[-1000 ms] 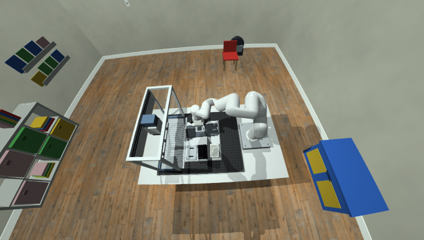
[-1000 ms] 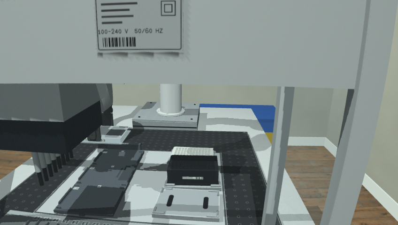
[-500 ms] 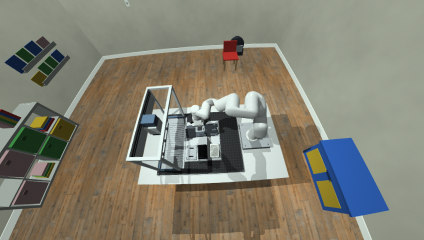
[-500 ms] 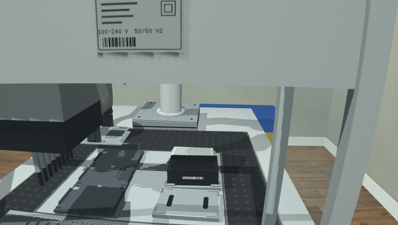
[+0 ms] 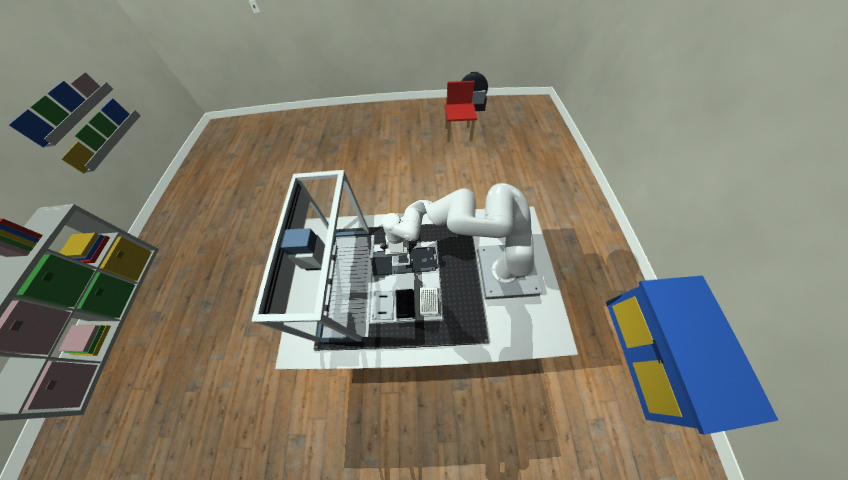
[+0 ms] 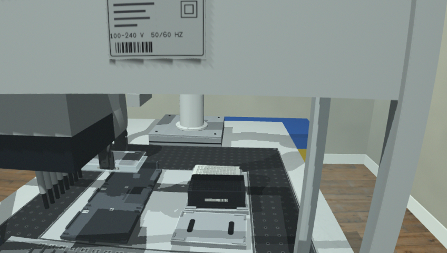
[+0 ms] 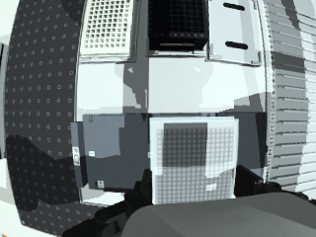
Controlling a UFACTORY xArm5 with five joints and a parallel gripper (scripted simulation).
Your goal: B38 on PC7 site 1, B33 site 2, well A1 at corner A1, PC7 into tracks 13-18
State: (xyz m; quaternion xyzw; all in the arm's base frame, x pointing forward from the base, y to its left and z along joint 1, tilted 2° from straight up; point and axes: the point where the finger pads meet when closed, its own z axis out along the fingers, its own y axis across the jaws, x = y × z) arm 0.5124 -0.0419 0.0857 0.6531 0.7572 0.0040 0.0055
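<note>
My gripper is shut on the B33 384-well plate, a pale plate with a fine grid, gripped across its width. It hangs level a little above the dark grey carrier PC7, which lies on the apron in front of the rails. I cannot tell which site lies under it. The white 96-well plate B38 sits on the nest nearest the arm's base. The black deep-well block B83 sits on the middle nest. The nest nearest the rails holds no plate.
The instrument's pipetting head with dark tips hangs over the rails close to the carrier's rail end. A frame post stands right of the nests. The arm's base plate is behind the carrier.
</note>
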